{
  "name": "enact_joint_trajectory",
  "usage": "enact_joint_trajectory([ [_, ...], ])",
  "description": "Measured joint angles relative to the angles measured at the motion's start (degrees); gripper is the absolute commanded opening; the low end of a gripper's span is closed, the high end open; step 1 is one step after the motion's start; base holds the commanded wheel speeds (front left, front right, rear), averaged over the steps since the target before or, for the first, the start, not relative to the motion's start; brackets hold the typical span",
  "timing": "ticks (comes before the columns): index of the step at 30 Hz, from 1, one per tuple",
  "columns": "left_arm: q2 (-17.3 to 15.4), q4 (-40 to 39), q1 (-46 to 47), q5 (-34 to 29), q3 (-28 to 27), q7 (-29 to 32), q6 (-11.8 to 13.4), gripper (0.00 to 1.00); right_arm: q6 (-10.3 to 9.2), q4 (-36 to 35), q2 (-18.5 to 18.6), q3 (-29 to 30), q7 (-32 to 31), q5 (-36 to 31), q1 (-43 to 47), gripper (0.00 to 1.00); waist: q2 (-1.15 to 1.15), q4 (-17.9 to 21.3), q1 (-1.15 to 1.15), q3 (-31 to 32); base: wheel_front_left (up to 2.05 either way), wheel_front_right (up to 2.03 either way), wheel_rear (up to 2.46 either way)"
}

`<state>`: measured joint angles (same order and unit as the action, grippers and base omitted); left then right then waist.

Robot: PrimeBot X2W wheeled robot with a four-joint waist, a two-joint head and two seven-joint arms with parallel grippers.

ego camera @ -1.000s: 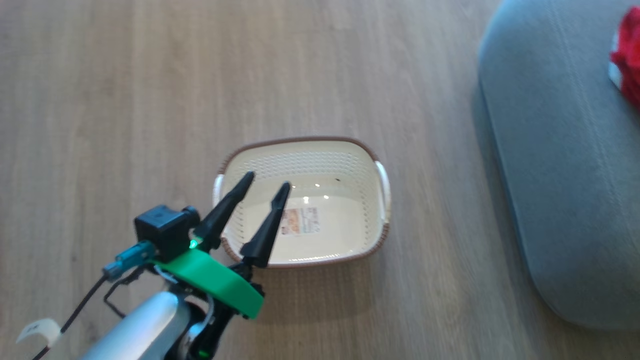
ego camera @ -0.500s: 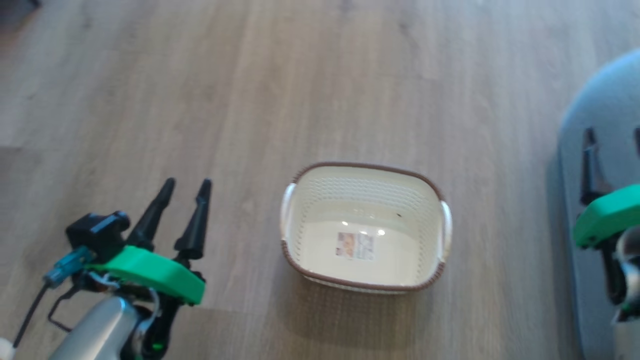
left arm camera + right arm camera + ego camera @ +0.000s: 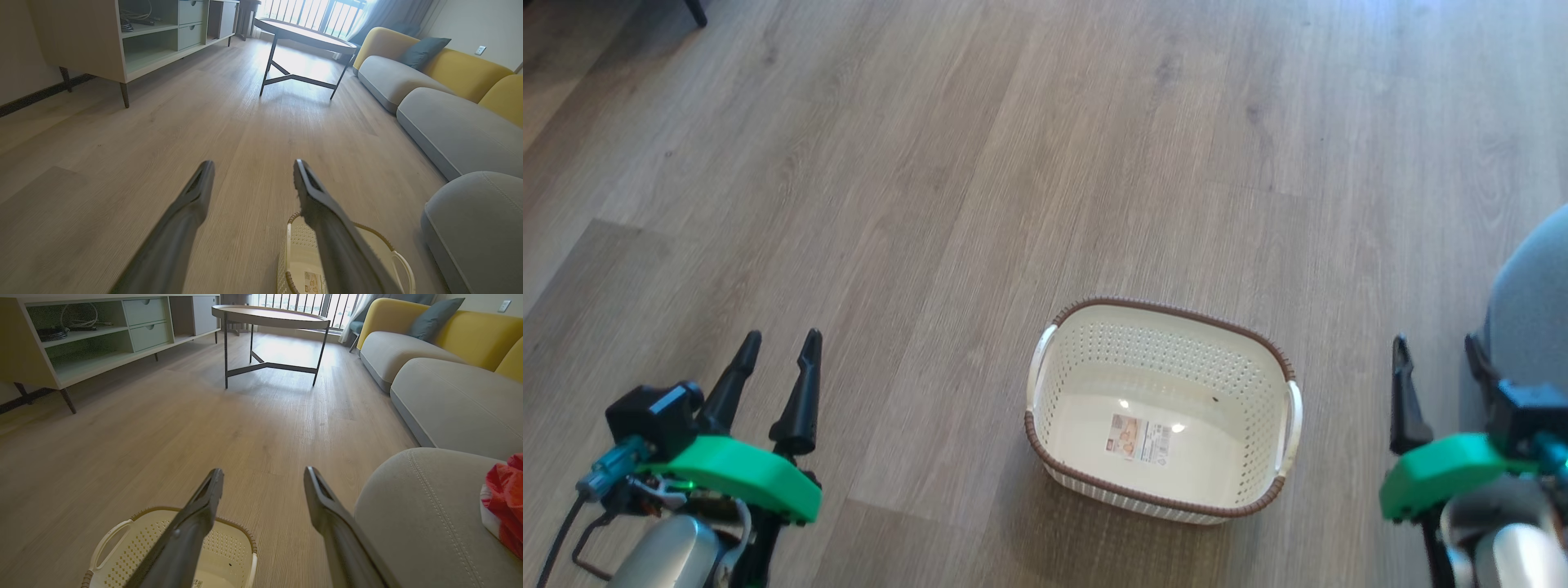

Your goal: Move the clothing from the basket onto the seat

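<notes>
- Clothing (image 3: 504,498): red-and-white fabric bundle lying on the seat (image 3: 421,514). The right edge of the right wrist view cuts it off, so its shape and the number of pieces cannot be told.
- Seat: grey cushion with a rounded corner and a line of pale stitching. In the head view one corner enters at the right edge.
- Basket (image 3: 1160,359): upright on the wood floor (image 3: 1013,163), near the seat but apart from it. A label sticker (image 3: 1141,437) lies on its bottom, print too small to read. Both wrist views cut the basket at their bottom edge, with fingers crossing it.
- Left gripper (image 3: 781,339): fingers spread wide, holding nothing, over floor well left of the basket.
- Right gripper (image 3: 1435,343): fingers spread wide, nothing between them, between basket and seat. One finger overlaps the seat's edge in the head view.
- Open room: a broad stretch of floor beyond the basket, reaching to a round coffee table (image 3: 269,312) and a low cabinet (image 3: 122,36).
</notes>
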<state>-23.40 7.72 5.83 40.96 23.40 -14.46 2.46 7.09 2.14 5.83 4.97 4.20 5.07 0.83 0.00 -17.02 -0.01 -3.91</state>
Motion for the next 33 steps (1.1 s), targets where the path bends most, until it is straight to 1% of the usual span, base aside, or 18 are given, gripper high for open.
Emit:
enact_joint_trajectory([
  [5,1.8,1.5,-0.4,-2.5,-2.7,0.0,-1.5,1.00,0.00,4.0,-2.0,0.6,5.6,-1.2,2.3,1.00,0.00,0.7,0.00,0.7,0.00,0.00,0.00],
  [11,4.1,2.7,-2.5,-5.6,-5.8,0.0,-3.3,1.00,0.00,8.1,-3.0,1.6,8.7,-2.1,4.3,1.00,0.00,2.2,0.00,1.1,0.00,0.00,0.00],
  [16,5.5,3.2,-2.8,-7.7,-7.5,0.0,-5.0,1.00,0.00,8.7,-3.5,2.4,9.5,-2.1,4.3,1.00,0.00,3.7,0.00,0.8,0.00,0.00,0.00],
  [19,6.1,3.7,-2.8,-8.9,-7.6,0.0,-6.0,1.00,0.00,9.2,-3.5,2.4,9.6,-1.6,4.3,1.00,0.00,4.5,0.00,0.7,0.00,0.00,0.00],
  [27,7.7,4.4,-2.8,-10.6,-8.0,0.0,-7.5,1.00,0.00,9.2,-3.5,2.4,10.0,-0.9,4.2,1.00,0.00,6.4,0.00,0.6,0.00,0.00,0.00],
  [33,8.2,5.1,-2.8,-11.3,-8.4,0.0,-8.5,1.00,0.00,8.1,-3.5,2.6,10.0,0.2,4.4,1.00,0.00,7.6,0.00,1.1,0.00,0.00,0.00],
])
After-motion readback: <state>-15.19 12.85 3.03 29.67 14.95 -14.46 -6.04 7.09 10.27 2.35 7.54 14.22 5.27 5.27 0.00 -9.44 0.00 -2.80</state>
